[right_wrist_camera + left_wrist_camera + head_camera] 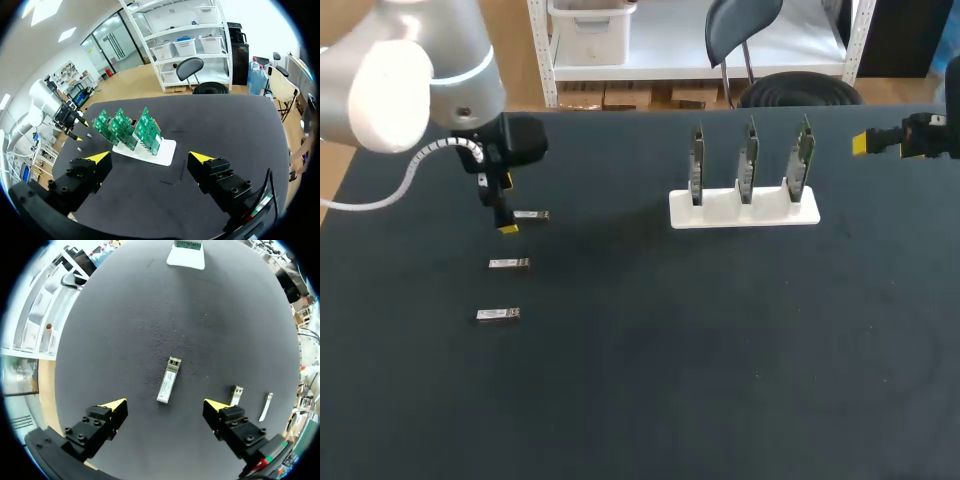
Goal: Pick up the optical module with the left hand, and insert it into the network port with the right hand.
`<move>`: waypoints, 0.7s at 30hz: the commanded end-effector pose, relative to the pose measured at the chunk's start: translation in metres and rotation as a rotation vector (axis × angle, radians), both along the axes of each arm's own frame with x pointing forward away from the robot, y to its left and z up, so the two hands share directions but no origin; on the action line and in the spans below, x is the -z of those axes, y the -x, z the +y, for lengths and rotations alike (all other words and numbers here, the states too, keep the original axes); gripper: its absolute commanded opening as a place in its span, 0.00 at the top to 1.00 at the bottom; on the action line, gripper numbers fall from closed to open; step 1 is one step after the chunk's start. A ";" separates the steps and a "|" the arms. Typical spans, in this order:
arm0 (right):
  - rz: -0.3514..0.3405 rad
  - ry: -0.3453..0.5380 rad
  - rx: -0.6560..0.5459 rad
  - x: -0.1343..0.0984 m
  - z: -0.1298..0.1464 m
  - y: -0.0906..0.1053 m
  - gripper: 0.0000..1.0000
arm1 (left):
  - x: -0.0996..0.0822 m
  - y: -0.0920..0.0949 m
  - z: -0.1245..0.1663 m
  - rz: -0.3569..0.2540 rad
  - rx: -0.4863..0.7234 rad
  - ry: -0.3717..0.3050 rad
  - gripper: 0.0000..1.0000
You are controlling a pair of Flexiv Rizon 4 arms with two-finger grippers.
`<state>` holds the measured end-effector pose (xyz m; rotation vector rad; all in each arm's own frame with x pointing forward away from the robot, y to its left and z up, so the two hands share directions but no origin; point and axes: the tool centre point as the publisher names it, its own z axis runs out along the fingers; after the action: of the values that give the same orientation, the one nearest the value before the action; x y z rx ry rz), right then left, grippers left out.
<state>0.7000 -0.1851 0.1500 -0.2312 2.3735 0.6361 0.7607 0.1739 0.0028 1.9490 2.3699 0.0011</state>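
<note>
The dark worktop [640, 400] carries everything. The left arm [410, 70] hangs over its left part, jaws wide apart and holding nothing. The right arm [920, 138] sits at the far right edge, jaws apart too, well away from the white stand [744, 212]. Three green circuit boards [748, 160] stand upright in that stand. Three optical modules lie flat in a column: the farthest module [169, 379] rests below and between the left jaws, untouched, with the middle module [509, 264] and nearest module [498, 314] beside it.

1. table [640, 380]: plain black, no pattern.
2. optical module [169, 379]: silver, perhaps with a pale label.
3. stand [744, 210]: white.
4. circuit boards [120, 127]: green.
5. left fingers [107, 417]: black, yellow tips.
6. left arm [410, 70]: silvery white.
</note>
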 end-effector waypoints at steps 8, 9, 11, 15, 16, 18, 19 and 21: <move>0.000 0.000 0.000 0.000 0.000 0.000 0.00 | 0.012 -0.007 -0.006 0.023 0.071 -0.025 0.00; 0.000 0.000 0.000 0.000 0.000 0.000 0.00 | 0.012 -0.007 -0.006 0.026 0.081 -0.029 0.00; 0.000 0.000 0.000 0.000 0.000 0.000 0.00 | 0.013 -0.007 -0.007 0.030 0.080 -0.027 0.00; 0.000 0.000 0.000 0.000 0.000 0.000 0.00 | 0.015 -0.008 -0.009 0.032 0.079 -0.027 0.00; 0.000 0.000 0.000 0.000 0.000 0.000 0.00 | 0.016 -0.008 -0.010 0.035 0.084 -0.029 0.00; 0.000 0.000 0.000 0.000 0.000 0.000 0.00 | 0.017 -0.008 -0.011 0.038 0.089 -0.034 0.00; 0.000 0.000 0.000 0.000 0.000 0.000 0.00 | 0.018 -0.007 -0.011 0.038 0.090 -0.036 0.00; 0.000 0.000 0.000 0.000 0.000 0.000 0.00 | 0.019 -0.007 -0.011 0.041 0.087 -0.043 0.00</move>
<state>0.7000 -0.1851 0.1500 -0.2313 2.3735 0.6361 0.7645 0.1653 -0.0148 2.0829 2.3157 0.0049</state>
